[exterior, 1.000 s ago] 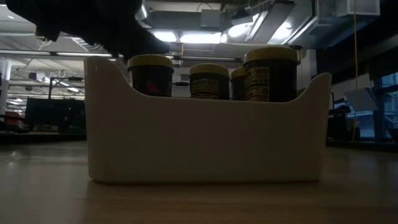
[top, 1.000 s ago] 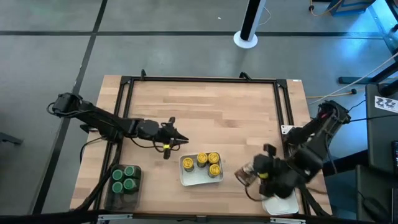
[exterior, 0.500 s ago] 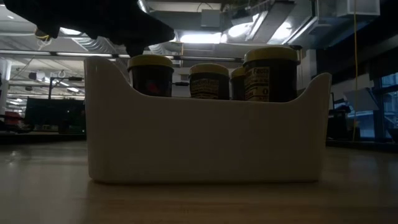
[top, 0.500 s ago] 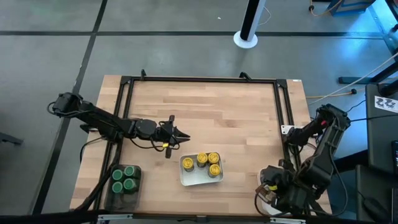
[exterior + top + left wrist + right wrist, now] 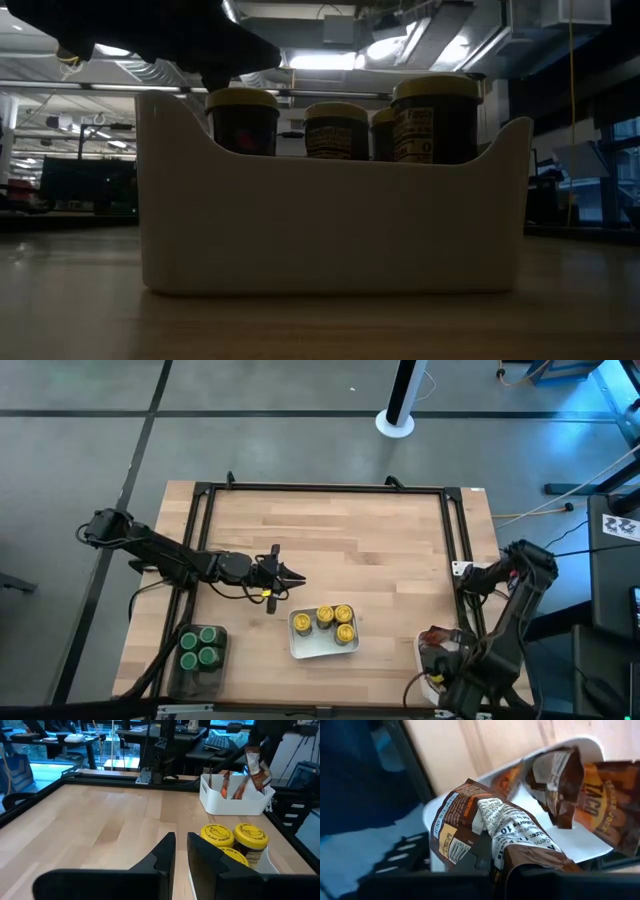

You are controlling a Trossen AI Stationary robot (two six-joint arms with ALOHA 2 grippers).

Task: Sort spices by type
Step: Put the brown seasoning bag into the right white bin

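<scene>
Several yellow-capped jars (image 5: pixel 333 622) stand in a white tray (image 5: pixel 300 645) near the table's front middle; they also show in the low view (image 5: pixel 330 125). Green-capped jars (image 5: pixel 200 647) sit in a dark bin (image 5: pixel 178 678) at the front left. My left gripper (image 5: pixel 285 576) hovers shut behind the yellow jars, holding nothing. My right gripper (image 5: pixel 438 660) is shut on a red-brown packet (image 5: pixel 485 820) over a second white tray (image 5: pixel 232 802) at the front right, which holds more packets (image 5: pixel 600 815). My right gripper pinches the packet's crumpled end (image 5: pixel 492 852) between its two fingers, coming from above and pointing down. The packet (image 5: pixel 254 767) hangs below the fingers over the tray at the front right. Its lower end is about level with the tray's rim.
A black metal frame (image 5: pixel 330 488) runs around the wooden table top (image 5: pixel 340 550). The far half of the table is bare wood. Desks and equipment stand in the room beyond.
My right gripper has carried the packet from beside the yellow-jar tray toward the table's front right corner and down, tipping until it points down over the right tray. It has stayed shut on the packet.
</scene>
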